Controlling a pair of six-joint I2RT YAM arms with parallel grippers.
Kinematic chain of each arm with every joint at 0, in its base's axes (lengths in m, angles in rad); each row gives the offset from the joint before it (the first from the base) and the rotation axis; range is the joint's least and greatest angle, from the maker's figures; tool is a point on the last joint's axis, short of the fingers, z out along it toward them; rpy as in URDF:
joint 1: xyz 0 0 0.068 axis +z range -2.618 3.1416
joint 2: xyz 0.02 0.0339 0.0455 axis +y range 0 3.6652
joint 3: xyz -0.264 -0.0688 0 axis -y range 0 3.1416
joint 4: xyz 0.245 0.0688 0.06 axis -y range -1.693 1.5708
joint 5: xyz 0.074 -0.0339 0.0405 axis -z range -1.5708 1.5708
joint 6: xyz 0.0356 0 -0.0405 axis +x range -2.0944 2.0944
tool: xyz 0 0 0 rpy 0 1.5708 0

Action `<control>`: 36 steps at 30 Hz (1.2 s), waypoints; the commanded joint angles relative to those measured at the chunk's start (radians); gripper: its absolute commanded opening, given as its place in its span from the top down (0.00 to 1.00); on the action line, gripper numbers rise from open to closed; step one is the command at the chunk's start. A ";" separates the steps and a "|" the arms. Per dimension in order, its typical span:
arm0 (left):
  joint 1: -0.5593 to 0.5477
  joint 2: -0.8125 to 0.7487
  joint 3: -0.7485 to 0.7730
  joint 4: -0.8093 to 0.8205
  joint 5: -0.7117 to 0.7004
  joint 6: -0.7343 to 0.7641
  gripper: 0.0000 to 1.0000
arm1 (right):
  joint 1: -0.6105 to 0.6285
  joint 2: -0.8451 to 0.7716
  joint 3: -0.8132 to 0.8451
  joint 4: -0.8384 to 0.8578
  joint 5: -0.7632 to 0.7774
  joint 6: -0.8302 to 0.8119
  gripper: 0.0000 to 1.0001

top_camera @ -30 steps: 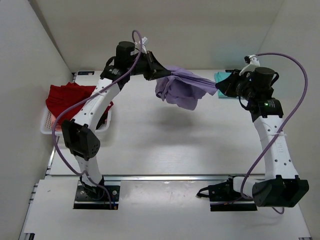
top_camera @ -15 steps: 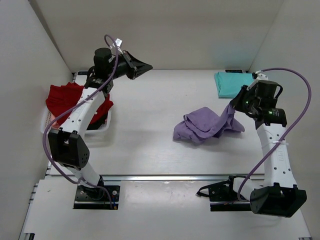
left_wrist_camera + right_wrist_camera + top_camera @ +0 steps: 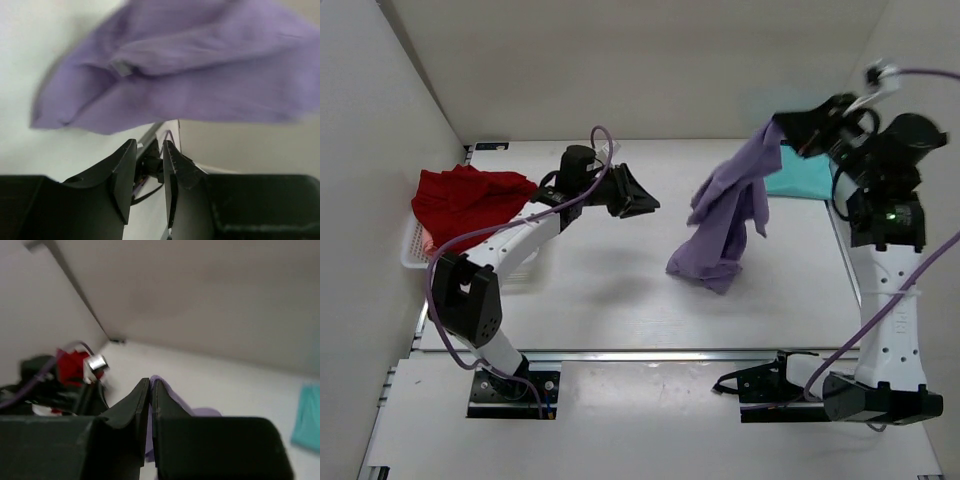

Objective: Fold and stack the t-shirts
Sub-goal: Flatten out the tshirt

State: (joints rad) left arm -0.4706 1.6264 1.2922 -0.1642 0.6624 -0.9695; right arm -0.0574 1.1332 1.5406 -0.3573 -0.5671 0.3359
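Note:
The lavender t-shirt hangs from my right gripper, which is raised high at the back right and shut on the shirt's top edge. The shirt's lower end rests bunched on the table. In the right wrist view a strip of lavender cloth is pinched in that gripper. My left gripper hovers left of the shirt, apart from it, jaws open and empty. Its wrist view shows the gripper below the lavender shirt. A teal t-shirt lies folded at the back right. Red t-shirts fill the basket.
The white slotted basket stands at the left edge of the table. White walls close in the back and both sides. My right arm's column rises along the right side.
One second ago both grippers held the lavender shirt aloft. The left let go and swung away, then came back toward the shirt with jaws open. The right dropped, then lifted the shirt high.

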 commanded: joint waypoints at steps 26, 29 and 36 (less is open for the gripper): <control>-0.134 -0.022 0.185 0.232 -0.112 0.028 0.21 | -0.073 0.128 0.368 0.508 -0.286 0.282 1.00; -0.157 0.000 0.243 0.265 -0.125 0.025 0.22 | -0.041 0.131 0.360 0.491 -0.268 0.261 1.00; -0.134 -0.063 0.141 0.440 -0.202 -0.054 0.23 | -0.015 0.143 0.358 0.494 -0.266 0.249 1.00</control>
State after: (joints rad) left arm -0.6167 1.6386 1.4685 0.1856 0.5217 -1.0031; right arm -0.0883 1.2881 1.8904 0.0887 -0.8616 0.6014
